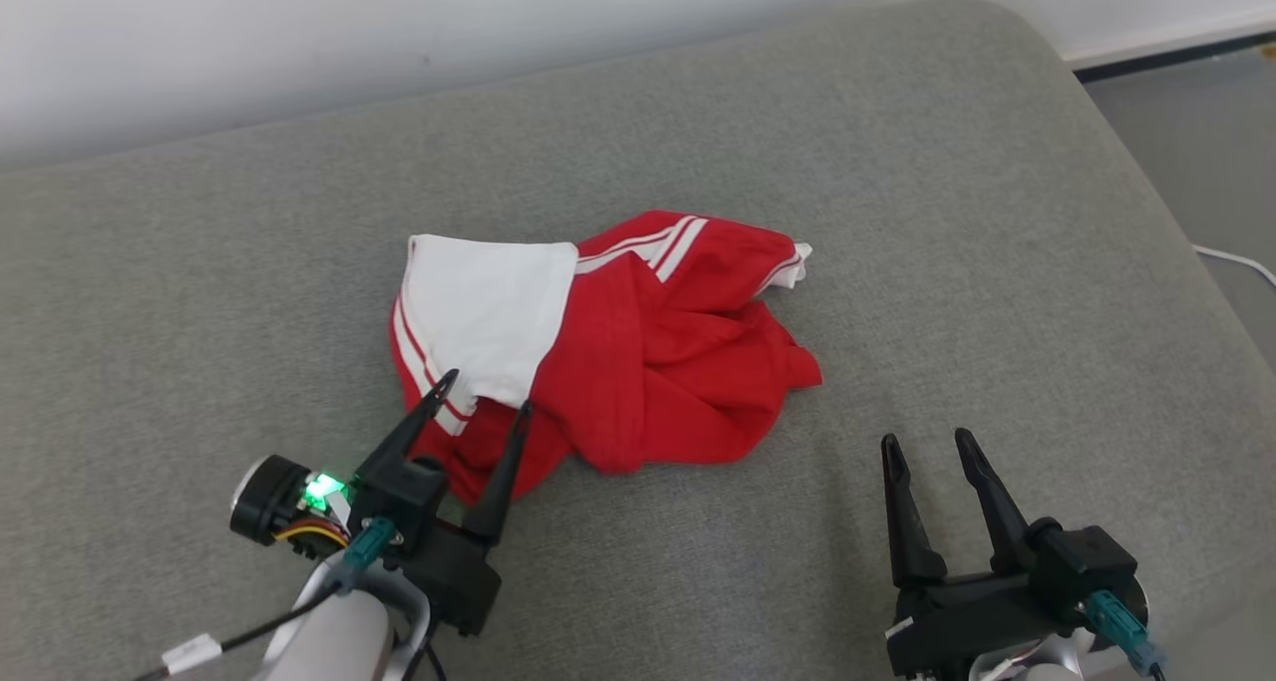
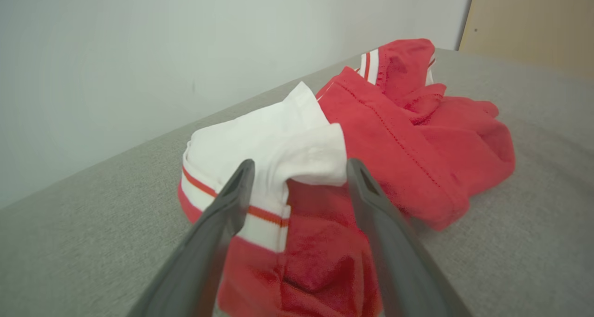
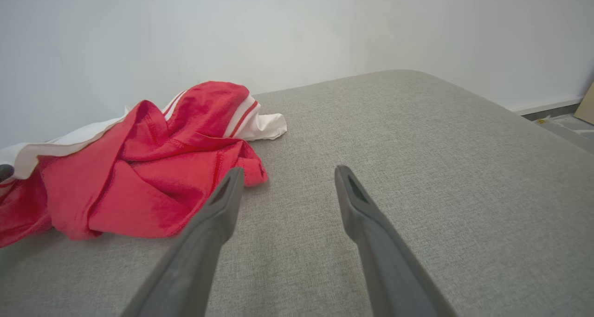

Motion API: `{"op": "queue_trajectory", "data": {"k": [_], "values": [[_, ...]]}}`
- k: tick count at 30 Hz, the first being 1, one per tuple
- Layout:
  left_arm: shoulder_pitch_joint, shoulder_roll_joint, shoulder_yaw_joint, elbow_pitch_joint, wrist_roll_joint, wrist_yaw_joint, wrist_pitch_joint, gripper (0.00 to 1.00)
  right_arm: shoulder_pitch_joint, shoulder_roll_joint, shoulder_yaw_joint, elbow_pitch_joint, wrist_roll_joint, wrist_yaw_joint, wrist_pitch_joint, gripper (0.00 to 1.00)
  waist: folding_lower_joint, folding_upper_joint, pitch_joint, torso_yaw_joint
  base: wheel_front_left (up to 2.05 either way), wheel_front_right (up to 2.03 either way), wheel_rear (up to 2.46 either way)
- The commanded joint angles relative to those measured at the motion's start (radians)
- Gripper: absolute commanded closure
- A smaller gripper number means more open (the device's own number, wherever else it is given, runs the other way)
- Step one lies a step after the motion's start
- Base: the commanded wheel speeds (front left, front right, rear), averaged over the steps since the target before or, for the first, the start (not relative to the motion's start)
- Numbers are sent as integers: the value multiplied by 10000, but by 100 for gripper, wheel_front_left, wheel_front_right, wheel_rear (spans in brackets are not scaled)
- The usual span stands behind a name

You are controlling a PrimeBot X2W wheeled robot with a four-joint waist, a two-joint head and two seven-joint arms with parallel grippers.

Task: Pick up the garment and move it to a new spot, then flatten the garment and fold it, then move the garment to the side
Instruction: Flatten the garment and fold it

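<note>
Crumpled in a heap near the middle of the grey cushion [image 1: 897,212]: the garment [image 1: 658,362], red with a white panel and red-and-white striped trim. Lies unfolded and bunched, white part toward the robot's left, red folds spilling to the right, a small white tip poking out at the far right end.

Over its near left edge, the left gripper [image 1: 486,392], fingers spread wide. Straddles the white striped fold (seen from the left wrist: cloth between the two dark fingers, no squeeze on it) and grasps nothing. Cannot tell whether the fingertips touch the fabric.

To the right, clear of the cloth, the right gripper [image 1: 926,440]. Hangs over bare cushion, fingers parted and empty, tips pointing toward the far side.

Behind the cushion, a pale wall [image 1: 399,23]. Past the right edge, grey floor [image 1: 1196,143] with a thin white cable [image 1: 1236,259].
</note>
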Motion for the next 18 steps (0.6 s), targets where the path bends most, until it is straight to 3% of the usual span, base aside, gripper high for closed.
{"op": "queue_trajectory", "data": {"k": [1,4,5,6,10,18], "values": [[-275,114,-76,195,40,14,-31,0,-133,34,53,-16,97,-22,-9,0,-1,-1,277,-289,0,0,0],[-678,140,-220,858,14,14,-31,0,-180,30,71,-32,146,-22,-9,0,-1,-1,378,-438,0,0,0],[-833,145,-241,1048,-25,13,-32,55,-186,30,71,-47,155,-22,-9,0,-1,-1,402,-469,0,0,0],[-1038,161,-238,1153,4,13,-32,100,-189,33,69,-53,159,-22,-9,0,-1,-1,416,-495,0,0,0],[-1457,54,-217,1397,-171,13,-31,100,-120,31,-70,-69,181,-22,-9,0,-1,-1,397,-457,0,0,0],[-1045,-376,387,65,-727,71,-32,100,98,31,-182,1,185,-22,-9,0,-1,-1,-63,457,0,0,0]]}}
